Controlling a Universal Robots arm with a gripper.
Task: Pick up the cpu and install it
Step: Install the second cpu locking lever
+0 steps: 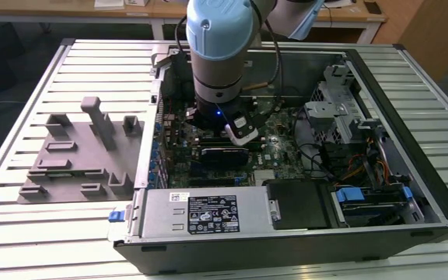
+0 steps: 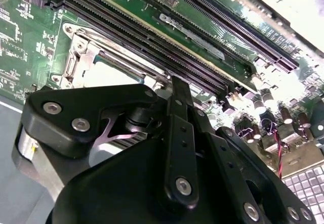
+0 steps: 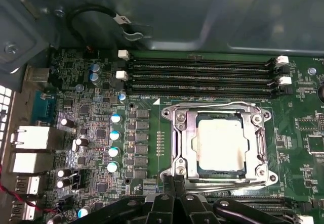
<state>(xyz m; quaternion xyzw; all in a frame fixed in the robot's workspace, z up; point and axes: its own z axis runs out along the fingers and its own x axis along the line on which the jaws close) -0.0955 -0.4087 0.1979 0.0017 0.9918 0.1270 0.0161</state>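
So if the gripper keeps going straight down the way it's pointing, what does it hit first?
Probably the cpu lying in its socket frame on the motherboard, or the frame's near edge; depth is hard to judge.

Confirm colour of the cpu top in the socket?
Pale silvery-white, a plain metal top; the cpu shows best in the first wrist view.

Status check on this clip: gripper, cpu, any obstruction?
Gripper low over the motherboard, at the socket's edge. Cpu seated flat in the socket frame. Nothing on top of it.
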